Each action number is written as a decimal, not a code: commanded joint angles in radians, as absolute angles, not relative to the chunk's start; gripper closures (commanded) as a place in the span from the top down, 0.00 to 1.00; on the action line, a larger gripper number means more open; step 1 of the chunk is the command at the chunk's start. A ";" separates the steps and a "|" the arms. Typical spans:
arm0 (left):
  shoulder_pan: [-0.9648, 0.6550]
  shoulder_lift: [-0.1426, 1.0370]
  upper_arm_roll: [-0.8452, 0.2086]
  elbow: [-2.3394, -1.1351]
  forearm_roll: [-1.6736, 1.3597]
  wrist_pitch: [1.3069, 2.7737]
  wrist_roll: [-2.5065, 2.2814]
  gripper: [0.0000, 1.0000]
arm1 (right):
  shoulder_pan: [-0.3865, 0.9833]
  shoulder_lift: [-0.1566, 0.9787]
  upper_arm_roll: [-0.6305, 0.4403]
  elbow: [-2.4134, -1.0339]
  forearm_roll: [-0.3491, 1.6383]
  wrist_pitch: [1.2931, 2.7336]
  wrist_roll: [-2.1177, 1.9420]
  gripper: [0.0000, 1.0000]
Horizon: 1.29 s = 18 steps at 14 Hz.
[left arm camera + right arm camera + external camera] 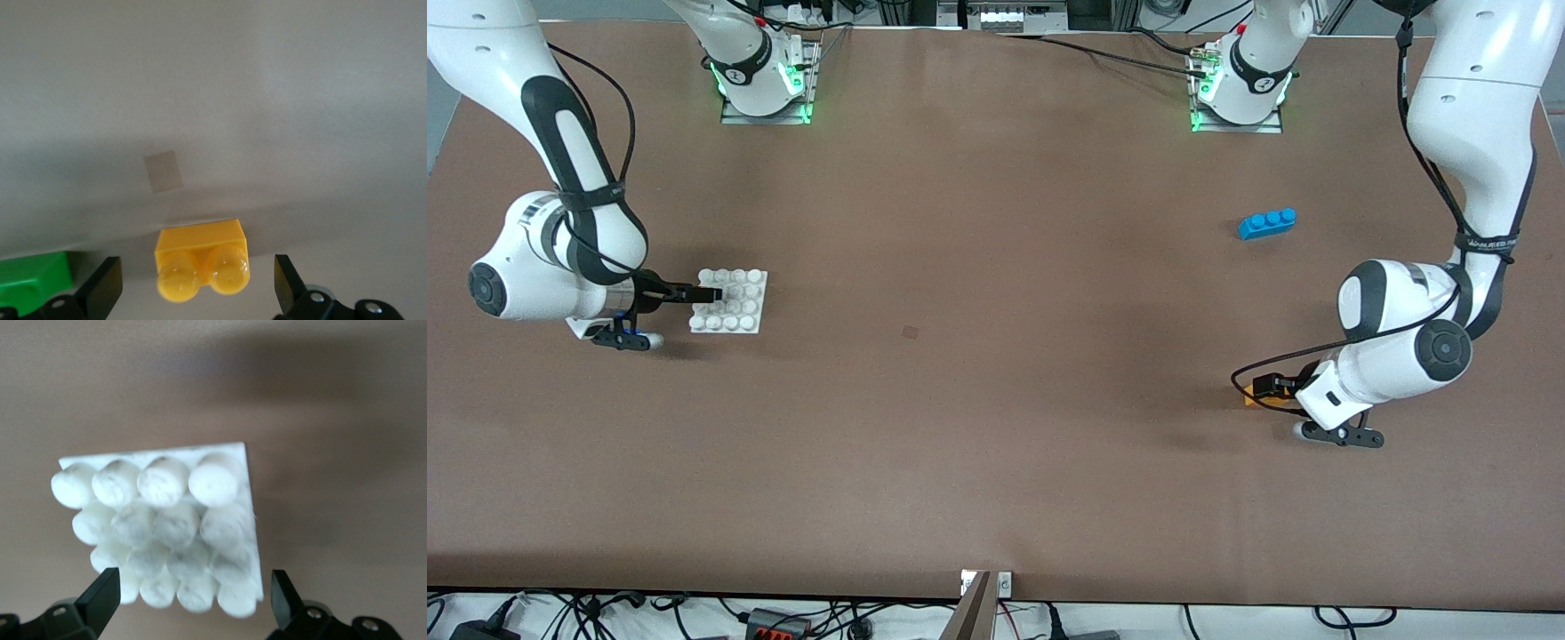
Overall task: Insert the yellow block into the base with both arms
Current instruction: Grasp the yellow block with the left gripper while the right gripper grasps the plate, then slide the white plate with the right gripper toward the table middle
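Left hand (193, 287) released astride the small yellow plastic 2-stud brick (202, 260); right hand (193, 597) released astride the white square studded plate (163, 530); off-centre closing could skew either.

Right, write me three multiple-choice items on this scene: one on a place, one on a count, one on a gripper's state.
1. The long blue plastic brick lies:
A. toward the left arm's end of the table
B. on the white plate
C. in a gripper

2. Round studs on the small yellow plastic block:
A. four
B. two
C. three

3. The right gripper at the flat square white studded base is:
A. shut on it
B. open, a finger on either side
C. holding a brick

Key: 1 A, the front view shows it there on bare table. 2 B, the left wrist view shows two. 3 B, the right wrist view shows the fingers apart.
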<state>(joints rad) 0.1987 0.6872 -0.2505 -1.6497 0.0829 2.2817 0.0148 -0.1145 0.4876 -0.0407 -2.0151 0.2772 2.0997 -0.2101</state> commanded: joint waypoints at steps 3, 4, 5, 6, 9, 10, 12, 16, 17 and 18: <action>0.186 0.710 -0.249 -1.635 0.109 2.276 -0.046 1.00 | -0.124 0.506 -0.031 -2.016 0.310 2.118 -0.245 0.84; 0.186 0.716 -0.249 -1.637 0.109 2.276 -0.046 1.00 | -0.123 0.514 -0.031 -2.016 0.310 2.118 -0.244 0.79; 0.184 0.724 -0.249 -1.635 0.109 2.278 -0.046 1.00 | -0.121 0.518 -0.031 -2.016 0.310 2.120 -0.245 0.78; 0.183 0.730 -0.249 -1.632 0.109 2.278 -0.046 1.00 | -0.121 0.526 -0.029 -2.016 0.310 2.121 -0.245 0.77; 0.183 0.736 -0.247 -1.632 0.109 2.278 -0.046 1.00 | -0.110 0.532 -0.026 -2.016 0.308 2.117 -0.245 0.64; 0.181 0.736 -0.247 -1.632 0.109 2.276 -0.046 0.99 | -0.103 0.534 -0.026 -2.016 0.310 2.117 -0.244 0.62; 0.183 0.736 -0.247 -1.629 0.109 2.275 -0.046 0.83 | -0.068 0.534 -0.026 -2.013 0.310 2.114 -0.239 0.58; 0.184 0.733 -0.247 -1.620 0.106 2.275 -0.048 0.61 | 0.030 0.532 -0.028 -2.008 0.310 2.121 -0.227 0.51; 0.183 0.732 -0.247 -1.618 0.103 2.275 -0.048 0.59 | 0.056 0.534 -0.028 -2.000 0.310 2.121 -0.227 0.51; 0.184 0.733 -0.247 -1.618 0.095 2.275 -0.048 0.59 | 0.080 0.535 -0.026 -1.994 0.311 2.123 -0.227 0.51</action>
